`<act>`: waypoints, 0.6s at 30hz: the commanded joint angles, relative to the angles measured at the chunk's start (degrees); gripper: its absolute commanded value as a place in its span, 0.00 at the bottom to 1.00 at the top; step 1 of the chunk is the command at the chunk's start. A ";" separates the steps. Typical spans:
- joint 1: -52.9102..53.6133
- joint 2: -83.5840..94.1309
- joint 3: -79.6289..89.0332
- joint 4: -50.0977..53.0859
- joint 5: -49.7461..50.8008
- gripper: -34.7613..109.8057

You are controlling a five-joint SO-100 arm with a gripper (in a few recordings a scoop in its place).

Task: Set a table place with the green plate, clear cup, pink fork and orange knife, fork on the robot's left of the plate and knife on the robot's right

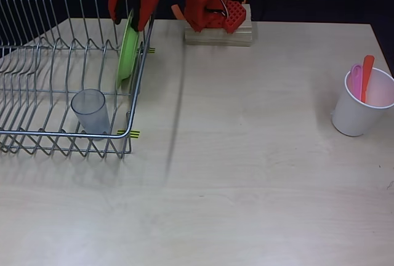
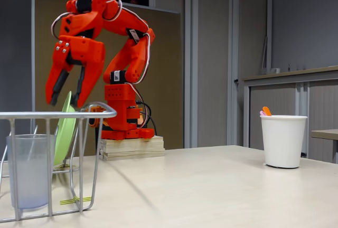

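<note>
one plate (image 1: 128, 47), two cups (image 1: 91, 111), one fork (image 1: 355, 81), one knife (image 1: 367, 75)

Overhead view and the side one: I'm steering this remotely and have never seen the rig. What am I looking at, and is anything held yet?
The red-orange machine is the robot, a jointed arm on a wooden block. One picture looks straight down on the table; the other is taken low from the table's side. At picture left stands a wire dish rack, with the green plate on edge and the clear cup upright inside it. At picture right a white cup holds the pink fork and orange knife. The gripper hangs open over the plate's top edge, one finger on each side. Nothing is held yet.
</note>
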 commanded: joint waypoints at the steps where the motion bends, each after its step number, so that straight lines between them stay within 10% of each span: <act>1: 1.67 -1.85 -0.18 -2.20 -1.41 0.34; 18: 1.41 -10.90 -3.16 -6.59 -3.52 0.24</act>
